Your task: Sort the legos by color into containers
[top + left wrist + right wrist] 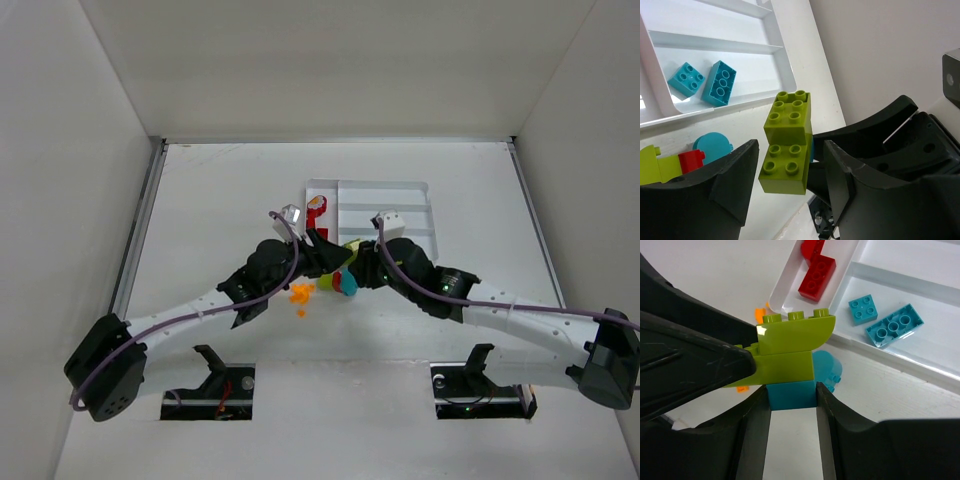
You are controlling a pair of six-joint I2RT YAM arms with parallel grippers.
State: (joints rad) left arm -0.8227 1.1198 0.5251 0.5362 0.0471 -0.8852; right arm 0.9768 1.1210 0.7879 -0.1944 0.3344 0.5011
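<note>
Lime-green legos (790, 347) sit stacked on a teal brick (791, 394), which the right end effector (792, 407) clamps near the corner of the white tray (380, 184). The left end effector (790, 165) straddles the lime stack, jaws apart, with a gap on one side. Two teal bricks (719, 82) lie in one long compartment, red bricks (816, 276) lie in the narrow section, and orange pieces (301, 293) lie on the table (220, 200).

Red brick (810, 246) cut off at top edge.
</note>
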